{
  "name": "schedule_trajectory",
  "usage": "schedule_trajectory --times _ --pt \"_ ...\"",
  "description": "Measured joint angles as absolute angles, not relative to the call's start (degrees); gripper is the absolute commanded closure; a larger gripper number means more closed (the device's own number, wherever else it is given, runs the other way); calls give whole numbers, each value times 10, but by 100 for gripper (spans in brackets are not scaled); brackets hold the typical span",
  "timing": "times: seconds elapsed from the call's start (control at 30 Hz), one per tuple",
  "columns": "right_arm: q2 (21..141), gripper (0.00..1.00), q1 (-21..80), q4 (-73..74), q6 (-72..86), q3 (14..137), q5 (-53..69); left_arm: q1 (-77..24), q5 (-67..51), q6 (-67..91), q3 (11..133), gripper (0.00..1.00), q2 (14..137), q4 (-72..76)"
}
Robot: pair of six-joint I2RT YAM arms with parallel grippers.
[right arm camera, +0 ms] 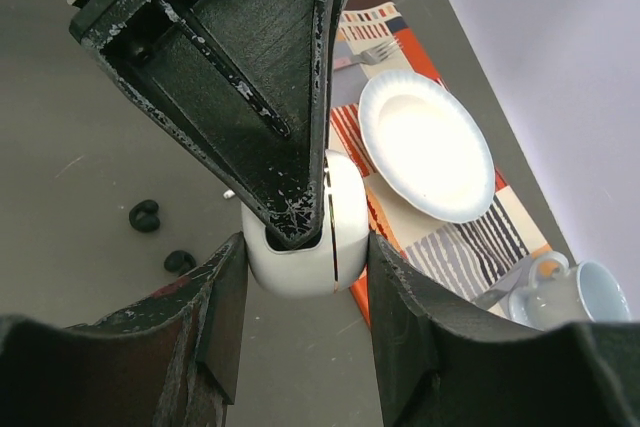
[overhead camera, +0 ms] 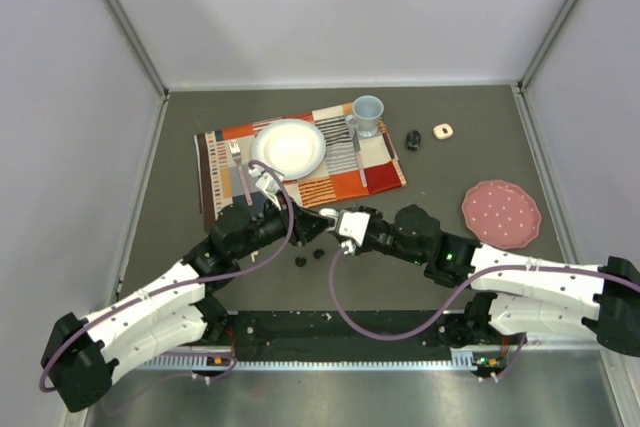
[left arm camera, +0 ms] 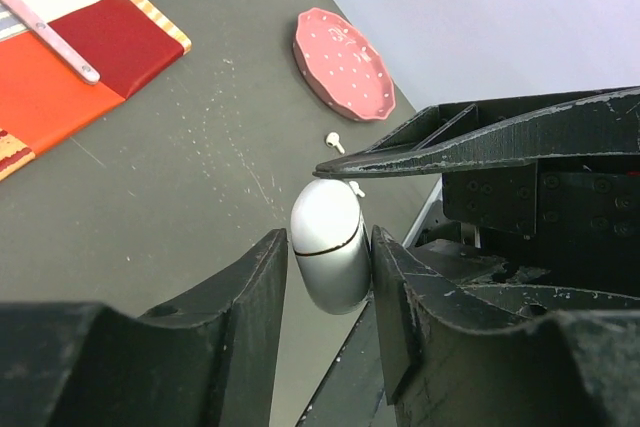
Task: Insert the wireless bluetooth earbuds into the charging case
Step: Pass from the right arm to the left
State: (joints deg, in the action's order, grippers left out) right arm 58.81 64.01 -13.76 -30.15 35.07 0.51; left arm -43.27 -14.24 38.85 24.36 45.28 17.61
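A white charging case (overhead camera: pixel 327 217) is held above the table between both grippers, its lid seam nearly closed. My left gripper (left arm camera: pixel 330 239) is around the case but not yet shut on it. My right gripper (right arm camera: pixel 305 244) is shut on the same case (right arm camera: pixel 348 215) from the other side, with a left finger crossing in front of it. Two black earbuds (overhead camera: pixel 300 261) (overhead camera: pixel 318 254) lie on the table just below the grippers and show in the right wrist view (right arm camera: pixel 145 215) (right arm camera: pixel 180 261). Two white earbuds (left arm camera: pixel 335 141) (left arm camera: pixel 356 188) lie on the table beyond the case.
A striped placemat (overhead camera: pixel 375 172) at the back holds a white plate (overhead camera: pixel 289 147), fork, knife and blue cup (overhead camera: pixel 366 115). A pink dotted plate (overhead camera: pixel 500 213) sits to the right. A small black object (overhead camera: pixel 413 139) and a small pale case (overhead camera: pixel 443 131) lie at the back right.
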Motion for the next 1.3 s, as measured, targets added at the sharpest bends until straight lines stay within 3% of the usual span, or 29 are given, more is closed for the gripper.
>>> schedule_trajectory --times 0.23,0.57,0.67,0.73,0.83,0.97,1.03,1.1,1.13,1.17,1.2,1.3 --pt "588 100 640 -142 -302 348 5 -436 -143 389 244 44 456 176" --pt "588 100 640 -152 -302 342 2 -437 -156 390 245 48 463 176" --pt "588 100 640 -152 -302 341 -4 -437 -156 392 245 53 467 175" --pt "588 100 640 -152 -302 341 -5 -437 -156 391 245 70 467 175" --pt "588 100 640 -152 -304 341 -10 -438 -156 397 247 75 467 175" --pt "588 98 640 -155 -305 341 -13 -438 -156 401 251 93 472 175" --pt "588 86 640 -155 -305 340 -15 -438 -157 400 252 100 475 174" --pt "587 74 640 -158 -304 335 -16 -438 -160 397 254 100 480 171" --pt "586 39 640 -159 -304 333 -17 -438 -162 395 255 100 482 170" --pt "585 15 640 -159 -304 331 -17 -438 -163 393 256 100 483 168" --pt "583 1 640 -161 -304 329 -14 -438 -166 387 257 100 484 166" --pt "573 1 641 -163 -302 326 -15 -438 -171 370 258 100 484 159"
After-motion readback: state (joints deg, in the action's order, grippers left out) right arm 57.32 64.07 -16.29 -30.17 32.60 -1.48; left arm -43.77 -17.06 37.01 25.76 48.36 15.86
